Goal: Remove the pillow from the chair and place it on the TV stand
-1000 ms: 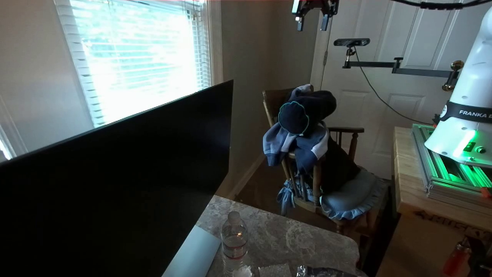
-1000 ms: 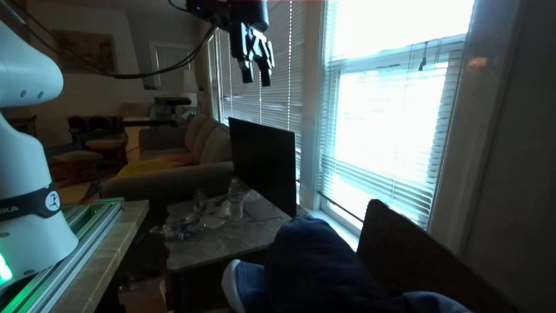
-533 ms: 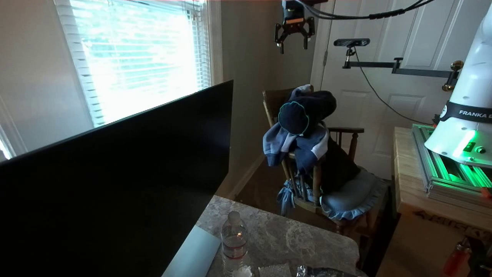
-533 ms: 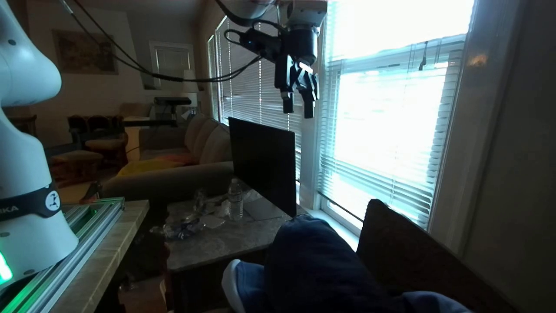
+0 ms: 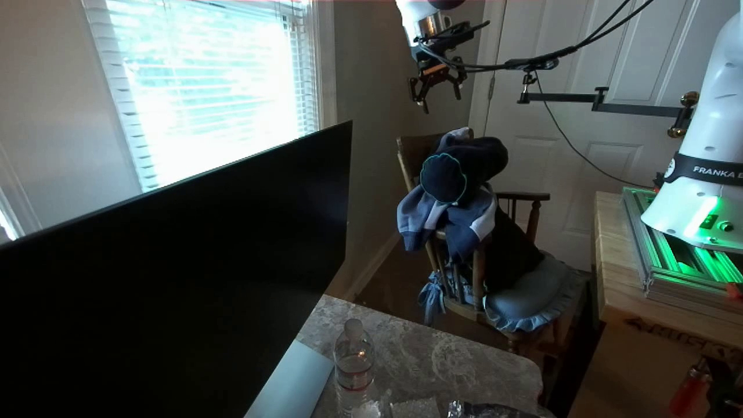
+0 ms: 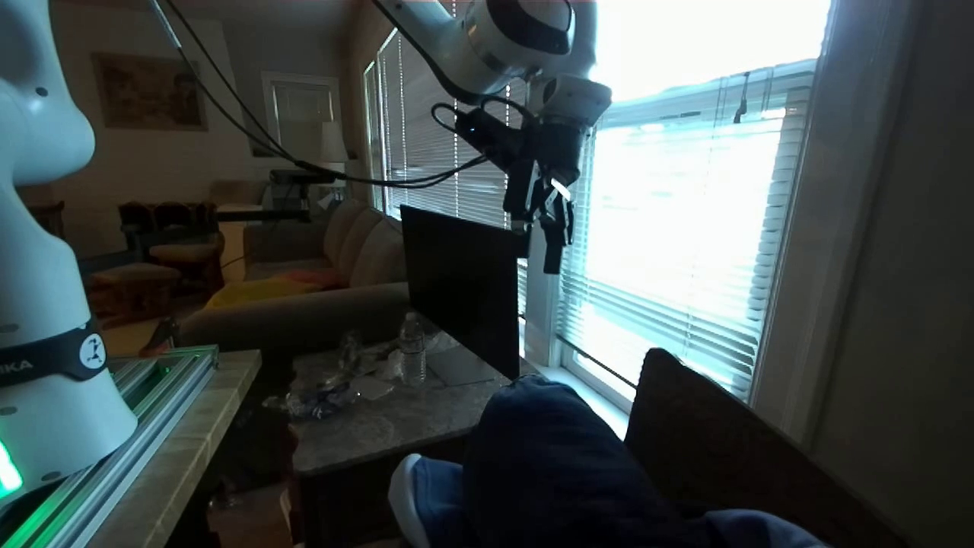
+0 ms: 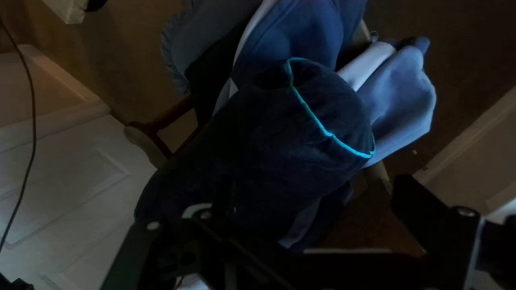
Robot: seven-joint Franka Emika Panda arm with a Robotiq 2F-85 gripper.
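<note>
Exterior view, far left: window [image 5: 215,87], then TV [image 5: 191,290], with a slanting top edge and an upright right edge in front of the wall. Next, bottle [image 5: 355,366] upright on the surface [image 5: 453,366], marbled top in plain sight from there to a rounded corner on the right. Strip of floor past the surface, then chair [image 5: 478,276] between wall and door [image 5: 627,136], well apart from the TV. Pillow [image 5: 470,162] across the top of the chair back, over a blue garment [image 5: 464,226]. Narrow dark gap between chair and bench [image 5: 612,255]; bracket [image 5: 633,109] higher up, across the door. Wall in sight between pillow and gripper [image 5: 442,103].

Compared with half a second ago: gripper lower in both exterior views, nearer the pillow in frame, and more tilted; more of the arm [image 6: 479,61] inside the top of frame; pillow, chair and bottle unmoved.

In an exterior view, arm rising from its base at far left, out of frame overhead, back in at top middle, bent down at the wrist. Gripper apart at the tips, pointing down with a slight lean; apart in wrist view too, pillow beyond, cannot tell how far.
</note>
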